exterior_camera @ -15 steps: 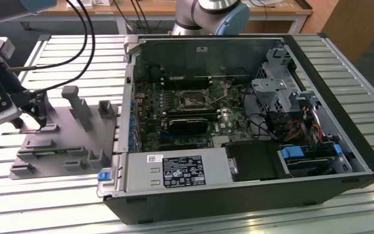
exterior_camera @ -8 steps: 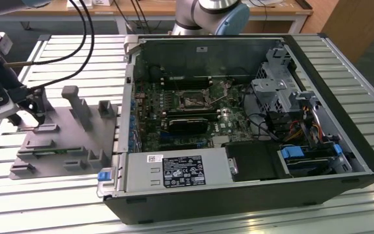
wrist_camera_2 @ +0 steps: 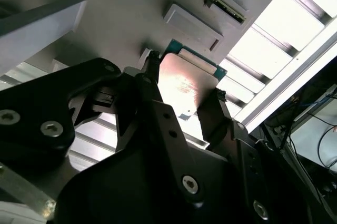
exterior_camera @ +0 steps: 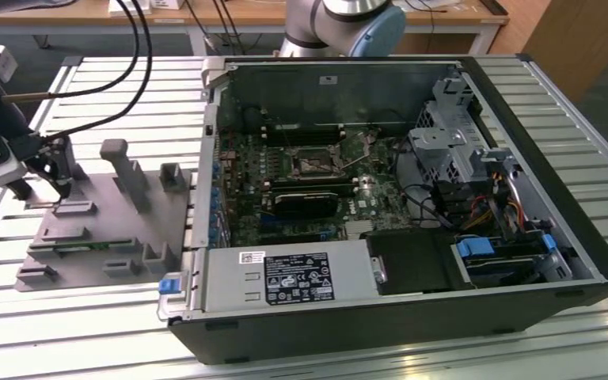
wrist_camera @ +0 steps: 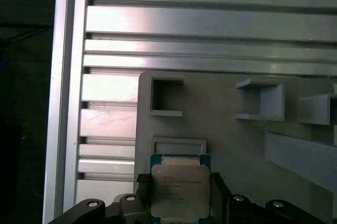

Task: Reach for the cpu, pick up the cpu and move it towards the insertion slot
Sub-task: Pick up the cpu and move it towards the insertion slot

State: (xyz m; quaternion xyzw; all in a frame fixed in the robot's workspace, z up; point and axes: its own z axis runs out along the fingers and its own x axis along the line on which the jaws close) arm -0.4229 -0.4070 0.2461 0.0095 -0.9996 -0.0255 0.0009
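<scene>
Gripper and arm stand at the exterior view's left, low over the grey plastic plate with its upright blocks, which lies on the slatted metal table. To the exterior view's right lies the open computer case, with the green motherboard inside it. The insertion slot, a dark square in a silver frame, is well apart from the gripper. A white label on the case's metal box carries dense black print, too fine to make out. In the second wrist view the cpu shows between the black fingers. They press against two opposite edges, so the gripper pinches the chip. Its shiny lid catches a bright glare and its green rim shows at the far edge, near a raised block of the plate. In the first wrist view the cpu is held flat with its lid towards the camera, and a finger stands at each side. Being square, it has no long axis, and its edges run parallel to the plate's edge. A few lines of small dark print cross the lid from finger to finger, unreadable here. Just beyond it lies a raised oblong block on the plate. The chip hangs clear of the plate.
</scene>
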